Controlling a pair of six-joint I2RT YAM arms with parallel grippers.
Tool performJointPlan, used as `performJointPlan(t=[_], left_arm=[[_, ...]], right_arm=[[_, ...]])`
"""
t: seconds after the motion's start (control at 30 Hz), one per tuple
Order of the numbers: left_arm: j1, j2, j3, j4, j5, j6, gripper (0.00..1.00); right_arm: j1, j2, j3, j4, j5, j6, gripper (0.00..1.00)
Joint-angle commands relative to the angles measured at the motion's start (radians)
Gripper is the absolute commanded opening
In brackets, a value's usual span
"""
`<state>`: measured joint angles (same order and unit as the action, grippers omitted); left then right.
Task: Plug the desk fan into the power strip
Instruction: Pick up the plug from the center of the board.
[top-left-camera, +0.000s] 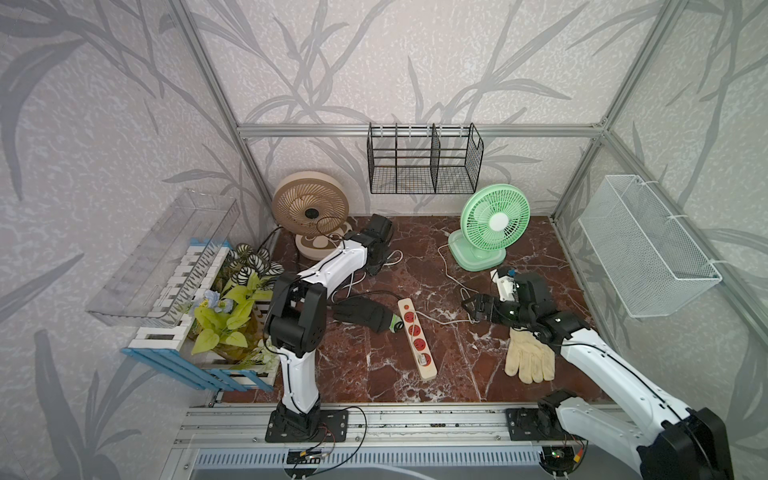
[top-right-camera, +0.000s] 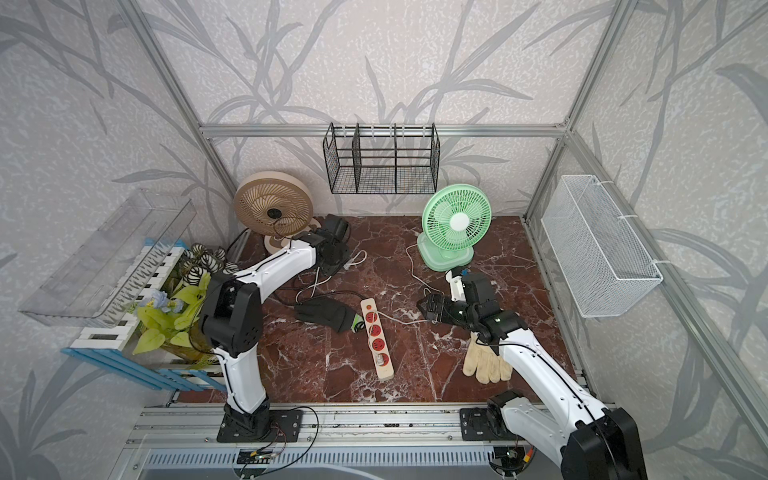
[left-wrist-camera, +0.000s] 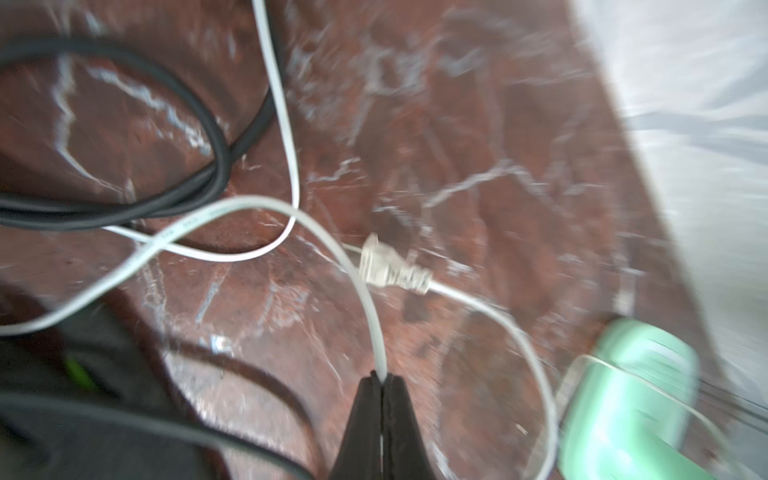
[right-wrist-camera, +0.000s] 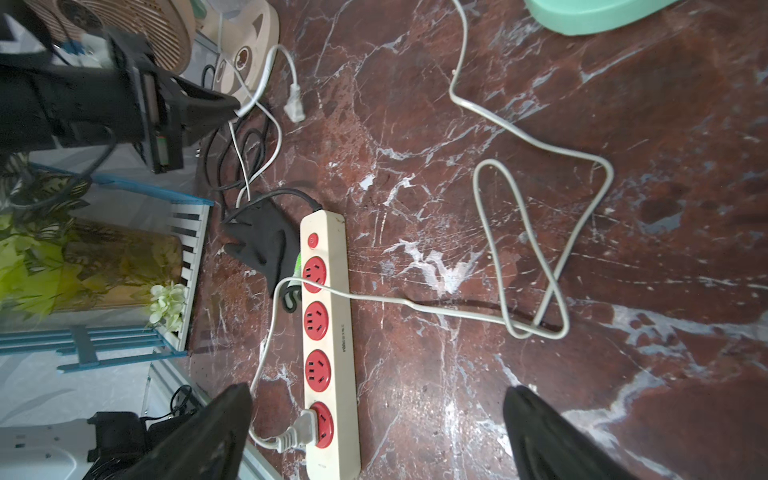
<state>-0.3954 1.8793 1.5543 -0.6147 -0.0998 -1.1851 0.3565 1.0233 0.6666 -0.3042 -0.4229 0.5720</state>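
Observation:
The cream power strip (top-left-camera: 417, 336) (right-wrist-camera: 326, 332) lies mid-table. A white plug (right-wrist-camera: 303, 430) sits in its front-most red socket, and that plug's cord runs back to the green desk fan (top-left-camera: 494, 222). A beige desk fan (top-left-camera: 311, 208) stands at the back left. Just in front of it, my left gripper (left-wrist-camera: 380, 376) (top-left-camera: 376, 270) is shut on a thin white cord (left-wrist-camera: 361, 291), a short way from that cord's loose plug (left-wrist-camera: 390, 266) (right-wrist-camera: 294, 106). To the right of the strip, my right gripper (right-wrist-camera: 378, 392) (top-left-camera: 467, 307) hovers open with nothing between its fingers.
A black glove (top-left-camera: 365, 313) and black cords (left-wrist-camera: 216, 174) lie left of the strip. A cream glove (top-left-camera: 530, 357) is by the right arm. The planter (top-left-camera: 208, 316) stands at the left edge. On the walls hang a black rack (top-left-camera: 424, 166) and a white basket (top-left-camera: 648, 249).

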Motion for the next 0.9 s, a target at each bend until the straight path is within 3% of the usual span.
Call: performJointPlan(t=[0.0,0.13,0.27,0.6,0.73,0.87], left_arm=[[-0.007,-0.111,0.036,-0.039,0.001,0.054,0.00],[-0.007,-0.182,0.045,-0.024,0.071,0.081,0.00],[-0.007,-0.237,0.055,-0.016,0.127,0.082,0.00],[-0.008,-0.339,0.007,0.036,0.226,0.068,0.00],[-0.008,-0.371,-0.028,0.060,0.244,0.050,0.00],[-0.008,-0.408,-0.067,0.090,0.246,0.027,0.00]], right_arm=[[0.000,0.027,0.017,0.075,-0.111,-0.003,0.99],[0.002,0.039,-0.018,0.193,-0.190,0.001,0.99],[0.021,0.066,-0.029,0.250,-0.186,-0.005,0.87],[0.205,0.161,0.110,0.191,0.059,-0.119,0.70],[0.256,0.231,0.152,0.238,0.144,-0.056,0.60],[0.289,0.304,0.203,0.281,0.245,0.026,0.60]])
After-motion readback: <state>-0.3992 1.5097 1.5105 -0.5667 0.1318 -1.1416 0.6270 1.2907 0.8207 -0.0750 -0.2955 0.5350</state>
